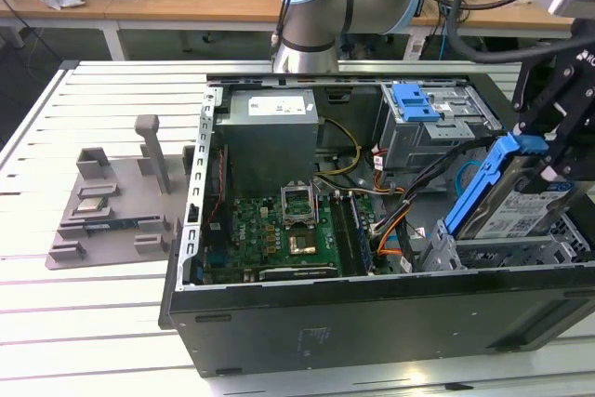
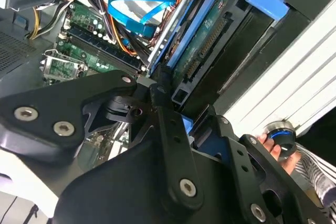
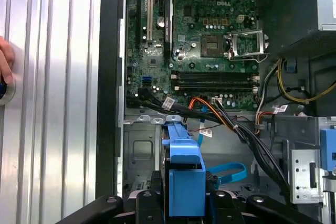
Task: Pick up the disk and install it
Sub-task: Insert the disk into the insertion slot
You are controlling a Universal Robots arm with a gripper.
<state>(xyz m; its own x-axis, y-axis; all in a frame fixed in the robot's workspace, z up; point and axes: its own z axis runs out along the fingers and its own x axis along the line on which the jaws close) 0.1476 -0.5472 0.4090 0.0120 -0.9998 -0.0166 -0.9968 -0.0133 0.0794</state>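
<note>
Print: the disk wears a blue-and-white label, its text too small to make out. There's a white sticker on the grey power-supply box.
Disk: tilted, blue rails along its sides, raised end up. Its lower end is down at the drive cage, in the case's corner on the exterior view's right.
End effector: the end effector is pinching the disk's raised end. In the first wrist view, black fingers sit on either side of the blue rail.
Case: the open computer case lies on the slatted counter, motherboard facing up.
Bracket: a bare blue bracket sits atop the far bay, well apart from the disk.
Hand: a person's hand rests at a round knob on the counter beside the case.
</note>
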